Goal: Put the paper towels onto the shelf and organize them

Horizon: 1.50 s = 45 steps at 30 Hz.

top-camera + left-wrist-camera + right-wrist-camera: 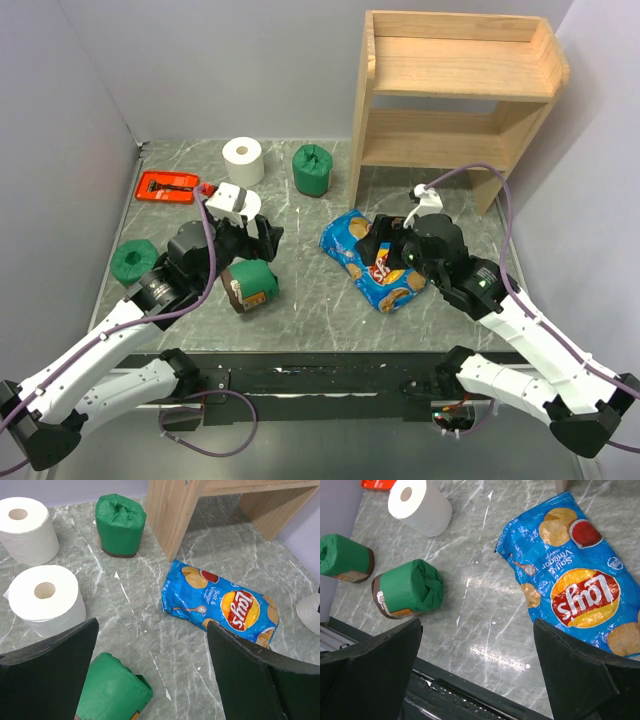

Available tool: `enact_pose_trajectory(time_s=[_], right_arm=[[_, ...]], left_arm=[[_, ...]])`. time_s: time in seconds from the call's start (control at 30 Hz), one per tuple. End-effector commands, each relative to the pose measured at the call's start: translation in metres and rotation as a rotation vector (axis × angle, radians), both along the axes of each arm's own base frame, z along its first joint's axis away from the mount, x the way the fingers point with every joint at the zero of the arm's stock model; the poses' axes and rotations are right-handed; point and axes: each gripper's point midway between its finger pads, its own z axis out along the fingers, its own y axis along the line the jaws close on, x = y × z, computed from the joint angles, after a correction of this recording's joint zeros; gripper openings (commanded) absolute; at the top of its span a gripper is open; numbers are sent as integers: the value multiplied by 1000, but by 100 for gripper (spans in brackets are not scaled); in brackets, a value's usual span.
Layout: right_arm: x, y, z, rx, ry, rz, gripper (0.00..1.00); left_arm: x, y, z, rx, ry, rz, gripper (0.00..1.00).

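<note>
While the left tool [152,630] and right tool [477,625] hang empty, jaws apart, the rolls [242,160] sit on the counter [310,310] and the shelf [450,80] holds none. Left should settle over the tipped green roll [250,285], pinch across its round sides, lift well clear of the bag [375,265].

Plain pale grey walls [200,60] enclose a dark grey marbled table [310,320] veined with white, evenly lit.
</note>
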Motion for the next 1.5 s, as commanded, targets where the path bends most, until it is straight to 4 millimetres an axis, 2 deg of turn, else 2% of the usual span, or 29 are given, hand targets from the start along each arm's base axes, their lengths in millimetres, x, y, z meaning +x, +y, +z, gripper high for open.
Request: enact_pose_trajectory(time_s=[0.0,0.2,0.33,0.37,0.4,0.43,0.47,0.5,0.53,0.57,0.6,0.63,0.7,0.73,0.77,0.83,0.87,0.93,0.97,1.03,1.07,1.13,1.17,1.3,1.47], right_arm=[[2,0,10,34,-42,-5,100],[4,5,4,35,-16,2,100],[4,24,1,80,-5,64,100],[5,29,-4,86,2,83,100],[6,37,-5,97,-6,114,100],[2,57,9,172,-40,216,100],[2,69,2,194,-39,265,99],[-1,79,5,231,-49,316,99],[2,93,21,296,-110,363,99],[-5,103,18,338,-79,425,96],[-1,114,11,351,-59,446,95],[3,121,15,372,-62,462,92],[10,141,4,387,-19,513,89],[12,149,10,398,-24,545,87],[19,161,-1,399,0,569,86],[20,177,1,429,18,638,85],[27,187,-17,435,73,640,84],[31,202,-12,478,67,695,82],[36,210,-30,492,128,696,81],[39,222,-30,533,130,741,78],[42,229,-48,538,187,736,77],[44,235,-56,557,207,756,77],[45,238,-69,560,240,752,77],[49,240,-94,543,285,736,78],[40,240,-107,577,320,746,78]], left_arm=[[1,3,21,-43,-43,25,96],[7,10,14,-45,-10,89,96],[14,26,-4,-56,98,238,96],[10,32,-17,-48,161,274,97],[10,37,-21,-46,179,306,97],[7,41,-28,-36,207,325,97],[1,47,-41,-19,256,350,97],[-3,51,-48,-6,281,364,97],[-7,57,-52,-2,299,378,98],[-11,59,-59,-15,329,392,98],[-17,65,-69,4,365,406,95],[-22,65,-73,-23,389,400,91],[-27,65,-87,-35,436,383,83],[-28,64,-91,-67,467,378,79],[-29,64,-99,-71,493,377,74],[-25,71,-110,-91,540,408,66],[-26,69,-120,-100,580,390,64],[-17,75,-130,-133,617,408,63],[-19,71,-138,-149,655,379,63],[-13,76,-143,-160,677,394,62],[-11,77,-142,-163,678,395,62],[-7,83,-145,-153,679,424,61],[-6,84,-146,-150,676,431,61],[-4,89,-158,-133,698,458,61],[-4,88,-169,-115,734,460,62]])
